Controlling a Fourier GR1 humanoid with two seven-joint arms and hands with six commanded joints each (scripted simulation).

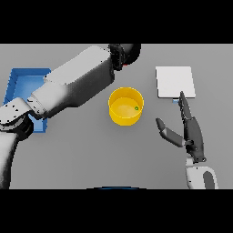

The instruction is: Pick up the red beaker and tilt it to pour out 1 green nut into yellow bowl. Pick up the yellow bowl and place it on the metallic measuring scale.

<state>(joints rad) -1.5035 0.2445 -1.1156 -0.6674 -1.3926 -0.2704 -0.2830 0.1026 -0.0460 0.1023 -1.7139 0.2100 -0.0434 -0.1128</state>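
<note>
Overhead, grey table (82, 154), blue tray (22, 82) at left, yellow bowl (125, 106) centre, right hand (191, 132) open-fingered, left hand (125, 53) unclear.

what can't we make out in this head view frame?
- Left hand: just a dark mass past the wrist, so finger pose and grip cannot be told.
- Red beaker: only a red sliver under that hand; the arm covers the rest.
- Blue tray: right side and contents hidden by the left forearm.
- Green nut in the yellow bowl: too small to confirm shape.
- Scale: near edge crossed by the right hand.
</note>
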